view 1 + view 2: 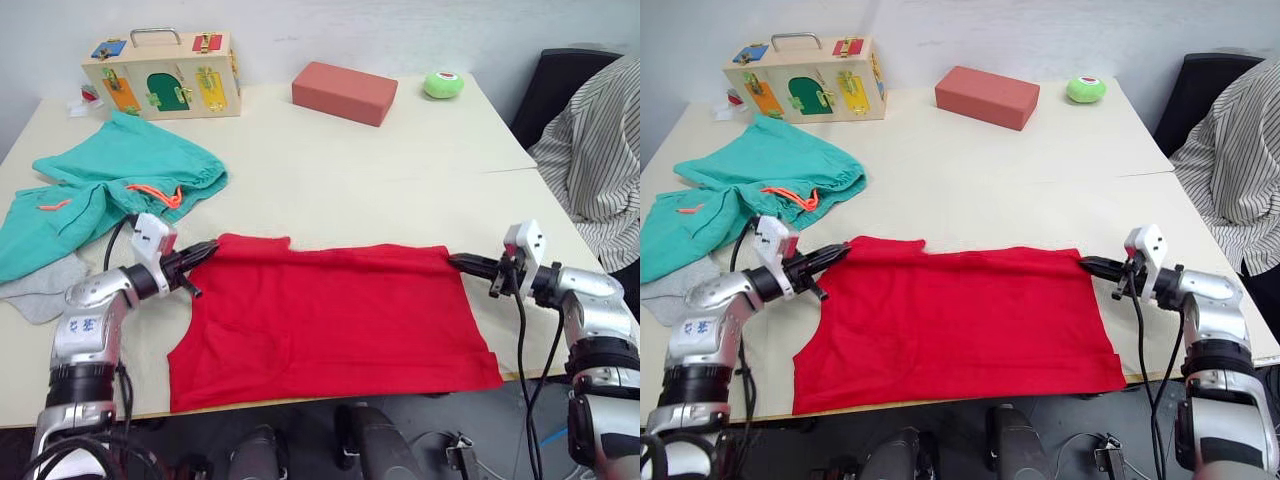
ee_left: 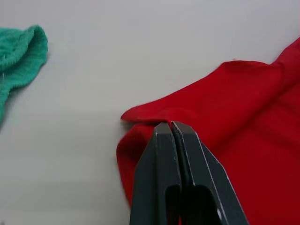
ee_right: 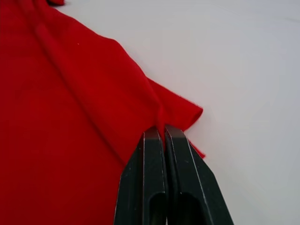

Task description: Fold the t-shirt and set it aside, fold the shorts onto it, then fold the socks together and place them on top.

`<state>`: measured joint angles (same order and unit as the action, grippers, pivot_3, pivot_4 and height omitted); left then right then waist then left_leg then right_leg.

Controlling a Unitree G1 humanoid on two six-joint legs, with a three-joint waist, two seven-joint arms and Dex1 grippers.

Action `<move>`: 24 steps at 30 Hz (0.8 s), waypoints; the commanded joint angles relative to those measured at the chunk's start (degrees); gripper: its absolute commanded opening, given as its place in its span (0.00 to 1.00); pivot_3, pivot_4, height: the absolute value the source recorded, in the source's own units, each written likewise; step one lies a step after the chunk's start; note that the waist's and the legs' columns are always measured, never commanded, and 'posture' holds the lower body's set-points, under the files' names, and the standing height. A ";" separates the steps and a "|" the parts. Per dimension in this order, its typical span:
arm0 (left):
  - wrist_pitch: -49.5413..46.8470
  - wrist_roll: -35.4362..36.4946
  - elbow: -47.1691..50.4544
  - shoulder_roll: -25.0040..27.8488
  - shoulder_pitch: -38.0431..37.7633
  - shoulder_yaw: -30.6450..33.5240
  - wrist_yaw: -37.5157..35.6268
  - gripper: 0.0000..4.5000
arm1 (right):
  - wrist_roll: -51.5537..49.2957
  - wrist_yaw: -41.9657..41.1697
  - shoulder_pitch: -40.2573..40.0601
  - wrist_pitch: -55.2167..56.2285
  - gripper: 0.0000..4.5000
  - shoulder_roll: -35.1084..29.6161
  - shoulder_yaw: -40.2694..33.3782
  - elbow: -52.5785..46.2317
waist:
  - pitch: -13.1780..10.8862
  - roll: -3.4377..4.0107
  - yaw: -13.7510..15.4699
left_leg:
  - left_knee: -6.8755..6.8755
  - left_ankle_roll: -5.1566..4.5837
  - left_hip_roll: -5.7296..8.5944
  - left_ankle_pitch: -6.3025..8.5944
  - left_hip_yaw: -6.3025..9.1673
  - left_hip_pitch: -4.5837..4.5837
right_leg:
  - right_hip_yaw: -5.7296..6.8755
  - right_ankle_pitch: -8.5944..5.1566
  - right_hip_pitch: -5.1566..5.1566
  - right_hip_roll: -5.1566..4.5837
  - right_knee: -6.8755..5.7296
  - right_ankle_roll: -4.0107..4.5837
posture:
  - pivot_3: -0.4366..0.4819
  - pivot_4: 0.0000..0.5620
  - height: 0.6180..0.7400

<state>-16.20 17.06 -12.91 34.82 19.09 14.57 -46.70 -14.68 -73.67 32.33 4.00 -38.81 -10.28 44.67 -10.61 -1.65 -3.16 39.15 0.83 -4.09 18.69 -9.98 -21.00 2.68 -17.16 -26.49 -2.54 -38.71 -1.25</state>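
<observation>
The red t-shirt (image 1: 330, 315) lies spread flat at the table's front. My left gripper (image 1: 208, 250) is shut on its far left corner (image 2: 145, 115), the fingers pinching the cloth. At the far right corner (image 3: 185, 110) my right gripper (image 1: 458, 261) is likewise shut on the shirt's edge. The teal shorts (image 1: 110, 185) with an orange drawstring lie crumpled at the left. A light grey sock (image 1: 40, 290) peeks from under the shorts near the left edge.
At the table's back stand a wooden latch box (image 1: 165, 75), a red brick-shaped block (image 1: 344, 92) and a green ball (image 1: 443, 85). A striped cloth hangs at the right over a black chair (image 1: 560, 85).
</observation>
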 commanded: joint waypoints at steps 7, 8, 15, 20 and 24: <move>1.83 0.78 4.30 0.49 -3.46 1.12 2.99 0.00 | 1.10 3.98 0.18 3.20 0.00 -0.46 0.26 0.49 | 0.00 0.00 0.03 | 0.00 -0.01 0.00 -0.01 0.01 0.05 | 0.00 0.00 0.07 0.00 0.03 0.00 | 0.48 0.27 1.00; 1.58 1.32 4.52 0.42 -3.84 1.13 2.59 0.00 | 0.21 3.83 0.30 0.62 0.00 -0.35 0.12 0.03 | 0.00 0.00 0.03 | 0.00 -0.01 0.00 -0.01 0.01 0.05 | 0.00 0.00 0.07 0.00 0.03 0.00 | 0.48 0.27 1.00; -4.82 4.91 7.33 1.87 -6.02 2.35 1.95 0.34 | -1.45 1.36 -3.29 -3.22 0.30 -2.15 0.24 -8.07 | 0.00 0.00 0.09 | -0.01 -0.01 -0.01 -0.01 0.04 0.04 | 0.01 0.00 0.07 0.00 0.03 0.00 | 0.48 0.27 1.00; -16.60 9.58 6.42 8.82 -3.53 4.24 -1.39 0.68 | -3.01 1.09 -8.66 -2.79 0.68 -6.04 -2.66 -17.58 | 0.00 0.00 0.20 | -0.01 -0.01 -0.01 0.00 0.08 0.01 | 0.03 0.00 0.06 0.00 0.07 0.00 | 0.48 0.27 1.00; -29.67 13.96 3.11 13.60 4.17 2.87 -4.13 0.97 | -4.75 2.19 -10.71 -3.54 0.99 -7.83 -4.16 -23.71 | 0.00 0.00 0.31 | -0.02 -0.01 0.03 0.00 0.12 0.05 | 0.04 0.00 0.13 0.00 0.08 0.00 | 0.48 0.27 1.00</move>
<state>-40.70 28.28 -9.00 47.24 20.72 17.12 -49.58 -17.51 -71.85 21.73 0.72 -45.61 -12.58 24.57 -10.61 -1.66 -2.85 39.14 0.82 -4.05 18.69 -9.86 -20.93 2.72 -17.15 -26.34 -2.54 -38.64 -1.25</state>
